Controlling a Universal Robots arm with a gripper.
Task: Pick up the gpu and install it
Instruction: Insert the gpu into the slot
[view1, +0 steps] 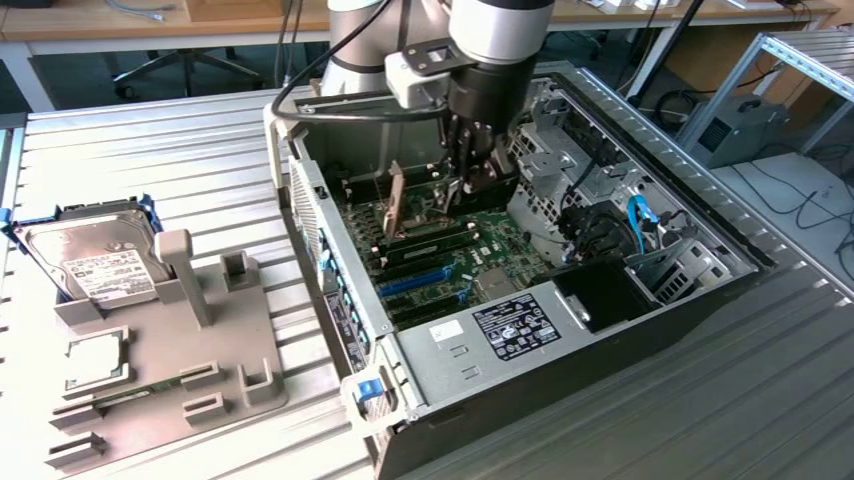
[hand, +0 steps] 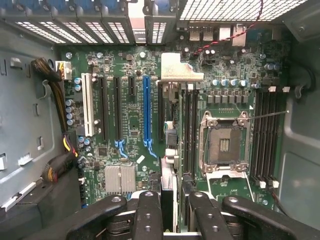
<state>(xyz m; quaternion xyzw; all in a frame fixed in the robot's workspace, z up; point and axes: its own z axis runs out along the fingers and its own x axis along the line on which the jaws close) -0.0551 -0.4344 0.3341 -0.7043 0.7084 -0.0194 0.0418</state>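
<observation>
The gpu is seen edge-on in the wrist view as a thin dark card with its silvery bracket at the far end. It stands upright over the green motherboard, between the blue slot and the black memory slots. My gripper is shut on the card, one black finger on each side. In the exterior view my gripper reaches down inside the open computer case, with the gpu hanging below it near the board. Whether the card's edge touches a slot cannot be told.
The CPU socket lies just beside the card, and cable bundles run along the case wall. The power supply and drive cage crowd the case. Outside, a grey fixture holds a silver hard drive.
</observation>
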